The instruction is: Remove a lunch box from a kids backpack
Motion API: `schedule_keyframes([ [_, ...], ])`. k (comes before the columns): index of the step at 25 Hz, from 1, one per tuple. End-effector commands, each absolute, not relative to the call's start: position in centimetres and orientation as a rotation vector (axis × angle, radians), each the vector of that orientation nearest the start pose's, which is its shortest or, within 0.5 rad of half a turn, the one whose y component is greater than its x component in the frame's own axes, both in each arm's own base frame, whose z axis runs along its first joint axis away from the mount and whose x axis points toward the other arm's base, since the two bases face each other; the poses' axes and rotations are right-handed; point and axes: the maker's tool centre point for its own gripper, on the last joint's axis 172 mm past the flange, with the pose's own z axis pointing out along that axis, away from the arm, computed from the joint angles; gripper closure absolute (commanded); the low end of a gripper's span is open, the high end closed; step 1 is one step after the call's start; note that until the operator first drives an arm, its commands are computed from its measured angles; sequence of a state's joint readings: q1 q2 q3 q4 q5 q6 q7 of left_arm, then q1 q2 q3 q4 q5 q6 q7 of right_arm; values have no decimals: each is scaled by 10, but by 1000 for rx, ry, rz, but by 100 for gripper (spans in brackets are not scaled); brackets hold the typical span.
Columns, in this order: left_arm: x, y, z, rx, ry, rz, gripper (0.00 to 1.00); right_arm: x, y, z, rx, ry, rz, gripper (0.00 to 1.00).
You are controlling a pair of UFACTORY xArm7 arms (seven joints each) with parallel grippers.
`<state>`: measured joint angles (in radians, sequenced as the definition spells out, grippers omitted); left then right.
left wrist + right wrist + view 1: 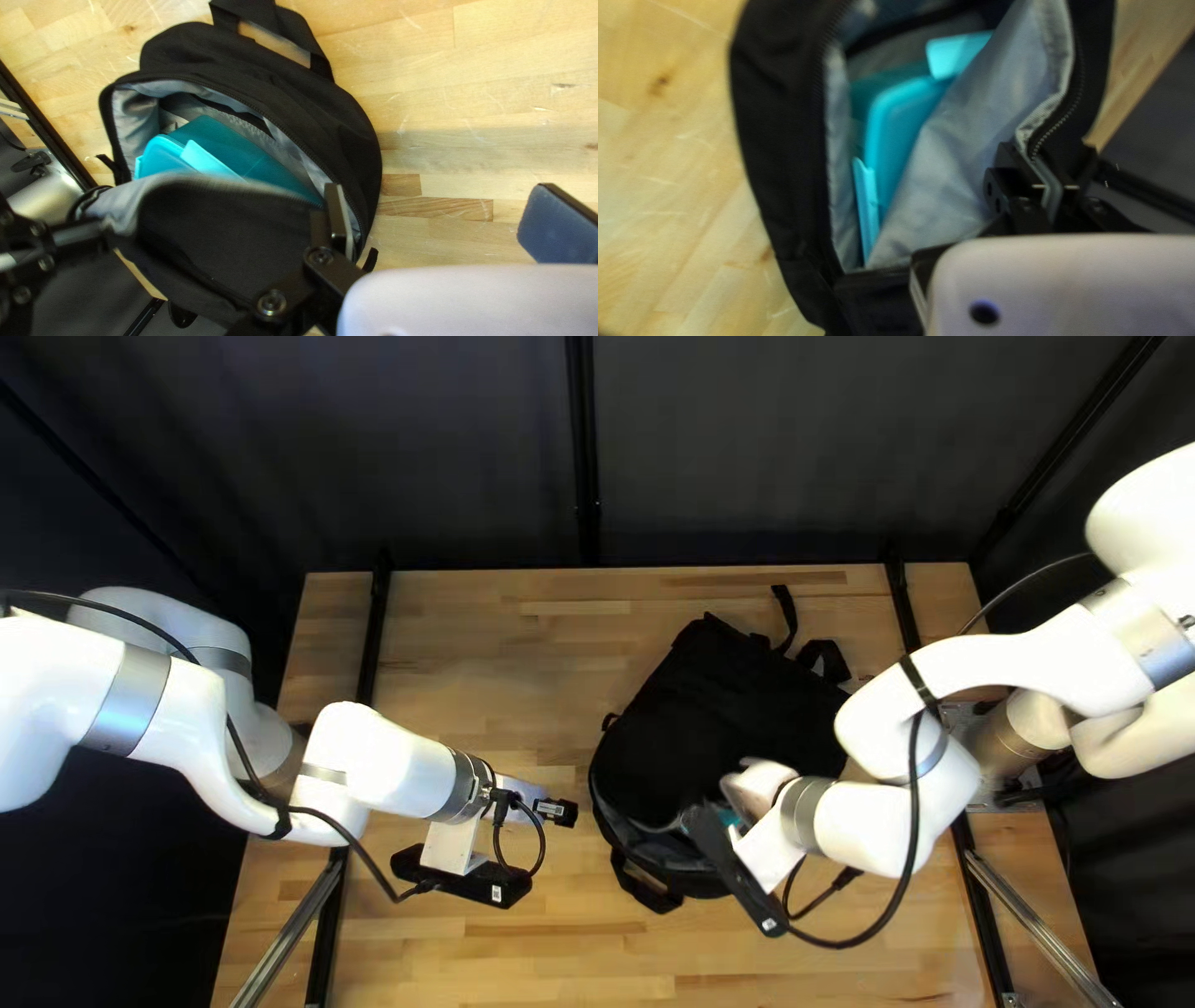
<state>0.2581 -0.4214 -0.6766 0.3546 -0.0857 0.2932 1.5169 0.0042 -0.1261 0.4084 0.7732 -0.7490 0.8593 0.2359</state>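
Black-fingered left gripper [443, 218] gapes open beside the black fabric backpack [710, 722], a little left of the tabletop's [498, 635] centre. Its mouth holds the turquoise plastic lunch box [249, 155]; right gripper [1051, 177] pinches the grey-lined flap [971, 162]. Hold that taut, grasp the box's rim, draw it smoothly clear.

In the top left view my right end effector [756, 785] has its fingertips hidden, and the black camera bar [735, 871], lower right of centre, covers part of the backpack [710, 722]. My left arm [162, 716] runs off the frame's left edge, my right arm [971, 678] off its right. In the left wrist view a flap [205, 230], blurred along its rim, hides much of the teal lunch box [218, 149] from me, and the handle strap [246, 9] is cut off. My right wrist view is blurred, the backpack running past its edge
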Motion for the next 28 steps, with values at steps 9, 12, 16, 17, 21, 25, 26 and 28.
schedule_keyframes([
  [9, 344, -165, 111, -1677, 2129, -277, 0, 440, 22, 190, 2421, 659, 316, 100],
  [12, 342, -168, 108, -1683, 2130, -271, 0, 440, 22, 190, 2421, 659, 316, 100],
  [16, 342, -168, 108, -1683, 2130, -271, 0, 440, 22, 190, 2421, 659, 316, 100],
  [17, 342, -168, 108, -1683, 2130, -271, 0, 440, 22, 190, 2421, 659, 316, 100],
  [21, 342, -168, 108, -1683, 2130, -271, 0, 440, 22, 190, 2421, 659, 316, 100],
  [25, 342, -168, 108, -1683, 2130, -271, 0, 422, 9, 188, 2427, 635, 340, 100],
  [26, 342, -168, 108, -1683, 2130, -271, 0, 416, 2, 189, 2438, 612, 355, 100],
  [28, 342, -168, 108, -1683, 2130, -271, 0, 408, -9, 194, 2450, 577, 377, 100],
])
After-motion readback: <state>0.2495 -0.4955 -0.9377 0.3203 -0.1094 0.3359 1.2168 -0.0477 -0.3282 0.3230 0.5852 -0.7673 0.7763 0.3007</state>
